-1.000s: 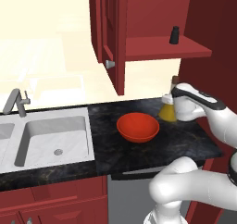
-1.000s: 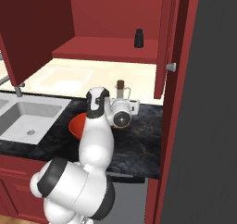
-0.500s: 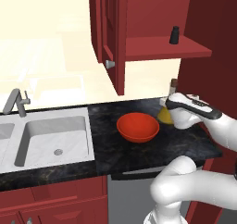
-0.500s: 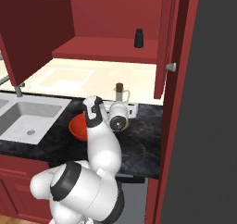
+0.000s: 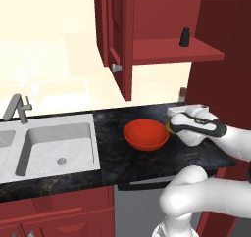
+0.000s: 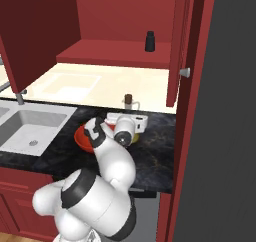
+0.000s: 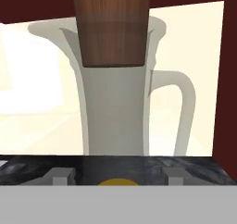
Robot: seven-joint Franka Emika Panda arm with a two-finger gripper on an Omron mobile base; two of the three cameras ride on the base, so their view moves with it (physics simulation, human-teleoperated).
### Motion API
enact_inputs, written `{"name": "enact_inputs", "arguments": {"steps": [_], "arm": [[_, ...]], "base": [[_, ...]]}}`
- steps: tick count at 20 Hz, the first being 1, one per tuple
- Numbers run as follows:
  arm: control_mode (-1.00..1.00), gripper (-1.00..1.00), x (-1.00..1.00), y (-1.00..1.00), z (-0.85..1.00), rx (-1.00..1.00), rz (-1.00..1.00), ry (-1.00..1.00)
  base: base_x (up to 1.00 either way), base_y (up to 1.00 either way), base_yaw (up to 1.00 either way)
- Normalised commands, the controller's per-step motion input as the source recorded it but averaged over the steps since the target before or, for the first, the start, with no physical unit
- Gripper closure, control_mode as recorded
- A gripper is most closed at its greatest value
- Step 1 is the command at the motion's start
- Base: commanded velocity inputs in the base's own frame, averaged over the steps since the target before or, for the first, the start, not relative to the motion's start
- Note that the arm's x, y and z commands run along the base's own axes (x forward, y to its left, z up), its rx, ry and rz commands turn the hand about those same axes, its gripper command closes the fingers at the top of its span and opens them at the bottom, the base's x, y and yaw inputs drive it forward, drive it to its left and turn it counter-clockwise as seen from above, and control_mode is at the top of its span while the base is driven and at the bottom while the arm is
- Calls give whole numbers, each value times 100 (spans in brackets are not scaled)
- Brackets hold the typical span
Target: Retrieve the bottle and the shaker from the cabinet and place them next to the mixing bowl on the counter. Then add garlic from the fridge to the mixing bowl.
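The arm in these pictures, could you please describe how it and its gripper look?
The arm is glossy white, built of fat rounded segments with dark grey bands at the joints. Its wrist carries a dark curved strip with small white marks. The gripper ends in two small grey, blocky fingertips. No loose cables show.

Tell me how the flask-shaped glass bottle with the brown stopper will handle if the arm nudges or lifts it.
The flask-shaped glass bottle looks smooth and glossy, so it may slip in a loose grip. Its thin neck above a wide yellow base suggests it resists tipping when pushed low, less so when pushed at the brown stopper. Being glass, it would probably break if knocked off the black marbled counter.
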Motion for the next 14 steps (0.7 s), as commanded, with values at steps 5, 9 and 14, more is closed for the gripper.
{"name": "enact_inputs", "arguments": {"steps": [5, 9, 14], "arm": [[-100, 100, 0, 0, -9, 0, -3, 0], [-100, 100, 0, 0, -3, 0, -3, 0], [-100, 100, 0, 0, 27, 0, -3, -7]], "base": [[0, 0, 0], [0, 0, 0], [0, 0, 0]]}}
